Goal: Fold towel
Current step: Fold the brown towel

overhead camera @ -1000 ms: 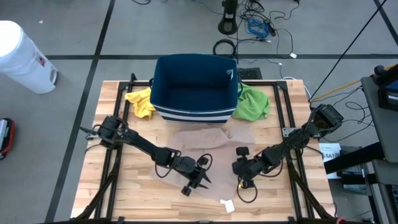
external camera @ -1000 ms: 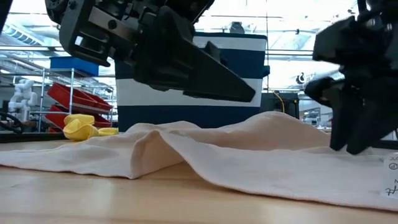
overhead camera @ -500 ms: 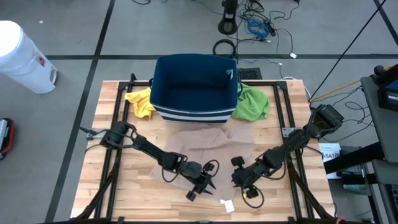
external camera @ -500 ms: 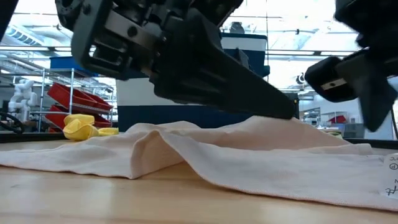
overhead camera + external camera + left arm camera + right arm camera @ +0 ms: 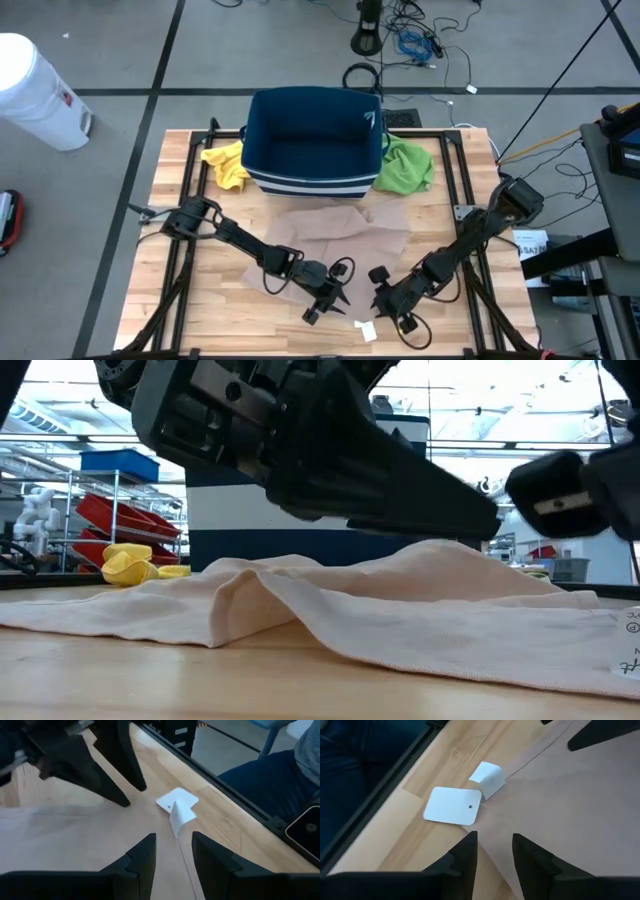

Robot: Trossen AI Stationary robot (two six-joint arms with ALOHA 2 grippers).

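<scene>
A: Where's the towel [image 5: 335, 245]?

B: Spread mid-frame, below the bin [image 5: 313, 140]. Left gripper [image 5: 325, 300] and right gripper [image 5: 388, 302] hover at its lower edge, fingers parted, empty.

A: Advice?

B: Pinch the corners evenly beside the tag [image 5: 454, 805].

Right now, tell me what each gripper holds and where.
Nothing. Left gripper and right gripper hover open over the towel near its white tag.

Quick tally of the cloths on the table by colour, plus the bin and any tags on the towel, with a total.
Beige towel: 1
Yellow cloth: 1
Green cloth: 1
Navy bin: 1
White tags: 2
Total: 6
</scene>
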